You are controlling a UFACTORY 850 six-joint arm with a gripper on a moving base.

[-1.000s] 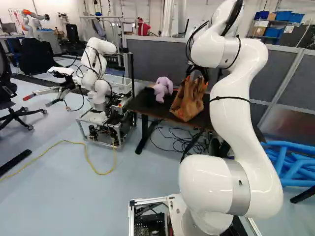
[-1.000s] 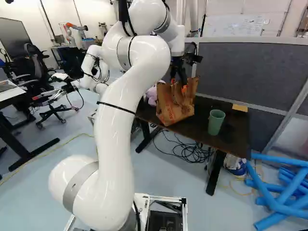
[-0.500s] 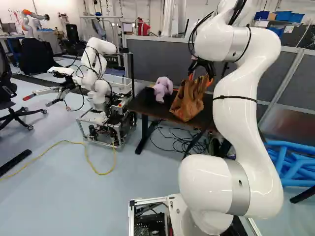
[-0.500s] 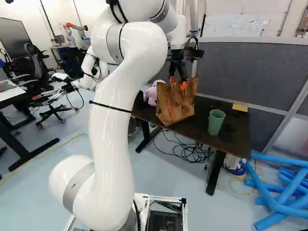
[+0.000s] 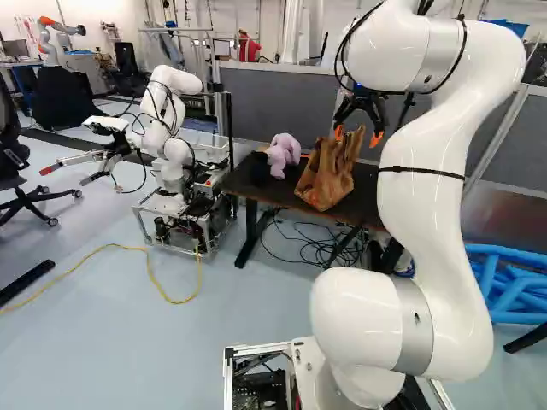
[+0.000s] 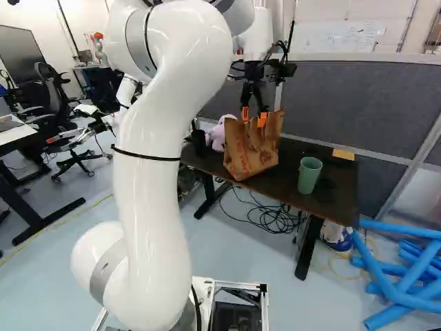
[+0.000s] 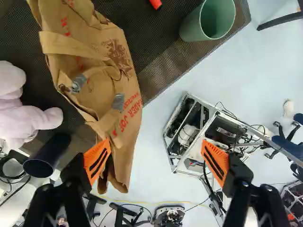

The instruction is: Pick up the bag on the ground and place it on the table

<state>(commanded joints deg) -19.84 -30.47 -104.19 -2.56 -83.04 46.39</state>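
Observation:
In the left base view my gripper [image 5: 360,137] hangs above and toward the near right side of the brown paper bag [image 5: 328,173], which stands on the dark table [image 6: 310,192]. The wrist view shows my gripper [image 7: 155,163] open, its orange pads wide apart with nothing gripped between them. One finger lies beside or over the edge of the paper bag [image 7: 113,85]; whether it touches cannot be told. The bag's handles stand free of both fingers.
A green cup [image 6: 309,174], a purple plush toy [image 6: 219,134] and a dark cup [image 7: 46,156] stand on the table near the bag. Another robot [image 5: 173,128] is at the left. Blue tubes [image 6: 396,276] lie right of the table; a grey partition [image 6: 358,103] rises behind.
My arm has drawn the open gripper up and toward the right of the left base view, away from the bag. The bag has stayed in place on the table. The base has not moved.

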